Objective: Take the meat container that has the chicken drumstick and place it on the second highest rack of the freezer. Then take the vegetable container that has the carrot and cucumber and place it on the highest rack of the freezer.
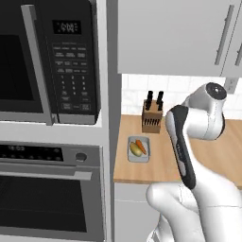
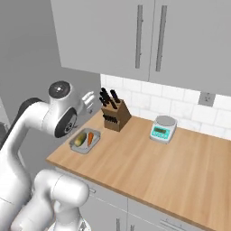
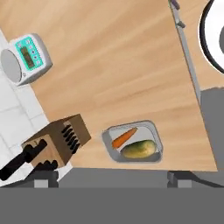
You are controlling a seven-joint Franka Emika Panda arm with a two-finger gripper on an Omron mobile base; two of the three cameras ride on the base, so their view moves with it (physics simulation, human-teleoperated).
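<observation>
**Vegetable dish waits at the counter's end, hand high above it**

The long light-wood counter [image 2: 149, 167] runs under pale grey wall cupboards [image 2: 149, 36] with slim metal bar handles, backed by white tiles [image 2: 180, 101]. At its near end it meets a tall grey column [image 1: 112, 118]; the left base view shows what sits beyond that column, a black microwave [image 1: 47, 61] stacked over a built-in black-windowed oven [image 1: 47, 194]. The right base view instead shows the counter stretching away, a wall socket [image 2: 206, 97], and grey cabinet fronts [image 2: 135, 216] below the worktop.

The white arm [image 2: 40, 122] rises in the foreground of both base views, its upper joint level with the counter's end.

On the wood, a brown wooden knife block [image 2: 115, 116] with black handles stands by the tiles. A small white-and-teal kitchen scale [image 2: 162, 128] sits further along, seen in the right base and hand views.

The shallow grey rectangular vegetable container [image 3: 132, 141] lies near the counter's end, just in front of the knife block and apart from it. Inside, the slim orange carrot [image 3: 124, 137] and the stubby yellowish-green cucumber [image 3: 138, 149] lie side by side, close together.

The gripper [image 3: 113, 178] looks down on the container from above; its two dark fingertips [image 3: 41, 178] sit wide apart at the bottom of the hand view, with nothing between them.
</observation>
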